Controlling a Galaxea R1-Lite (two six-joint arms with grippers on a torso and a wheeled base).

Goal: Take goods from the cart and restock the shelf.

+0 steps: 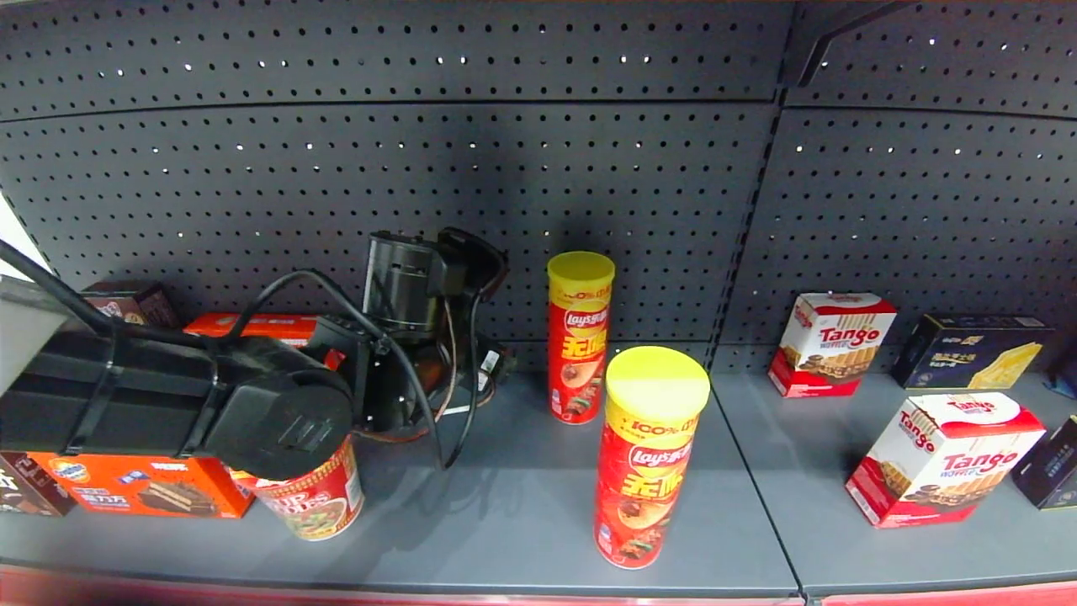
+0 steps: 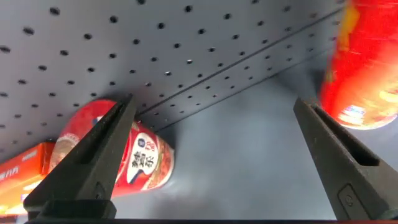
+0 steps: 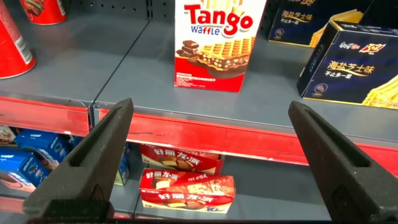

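Observation:
My left arm (image 1: 252,404) lies over the left half of the grey shelf (image 1: 505,505), its wrist near the pegboard back. The left gripper (image 2: 214,104) is open and holds nothing. A red cup of noodles (image 2: 140,155) stands against the pegboard just outside one finger (image 2: 93,162), and a red chips can (image 2: 367,62) is beyond the other finger. Another cup of noodles (image 1: 315,501) stands at the shelf front under my arm. My right gripper (image 3: 211,107) is open and empty, held in front of the shelf's red edge (image 3: 205,134), facing a waffle box (image 3: 214,43).
Two yellow-lidded chips cans (image 1: 579,337) (image 1: 648,454) stand mid-shelf. Orange boxes (image 1: 143,492) (image 1: 252,326) are on the left. Waffle boxes (image 1: 833,341) (image 1: 947,459) and two dark boxes stand in the right bay. A lower shelf holds more boxes (image 3: 186,186).

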